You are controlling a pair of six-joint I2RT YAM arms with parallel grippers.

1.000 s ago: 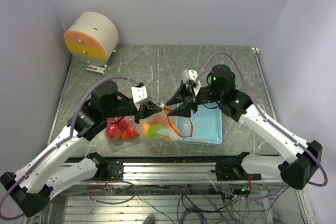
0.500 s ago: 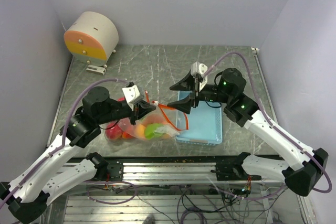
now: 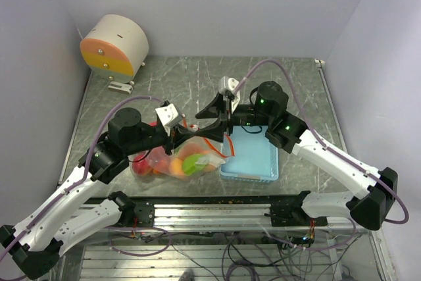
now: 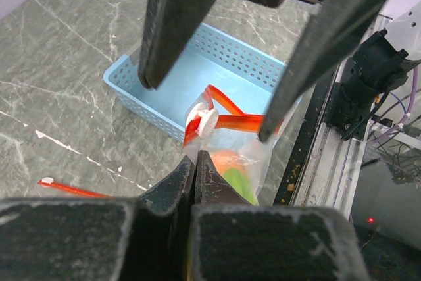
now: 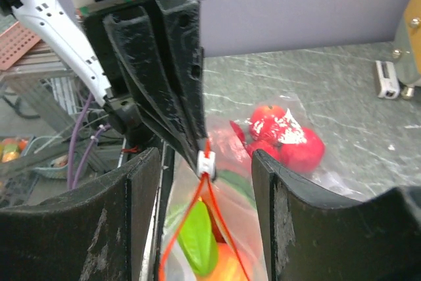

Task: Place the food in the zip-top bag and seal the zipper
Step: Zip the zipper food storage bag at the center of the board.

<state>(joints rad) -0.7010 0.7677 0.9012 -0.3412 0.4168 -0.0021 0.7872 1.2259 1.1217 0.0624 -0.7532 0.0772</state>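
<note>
The zip-top bag (image 3: 176, 160) lies on the table, and its mouth corner is lifted. It holds the food: red round fruits (image 5: 289, 139), a green piece (image 5: 197, 241) and an orange ball (image 5: 227, 269). My left gripper (image 3: 179, 139) is shut on the bag's edge just below the white slider (image 4: 202, 121) of the zipper (image 4: 233, 122). In the left wrist view its jaws (image 4: 195, 154) are pressed together on the plastic. My right gripper (image 3: 212, 118) is open, with its fingers on either side of the slider (image 5: 206, 161) and not touching it.
A light blue tray (image 3: 256, 159) stands just right of the bag. A round cream-and-orange device (image 3: 115, 45) sits at the back left. A thin red strip (image 4: 66, 189) lies on the table. Metal rails run along the near edge.
My left gripper has pulled the bag's mouth corner left, away from the tray. My right gripper has moved left and now straddles the slider.
</note>
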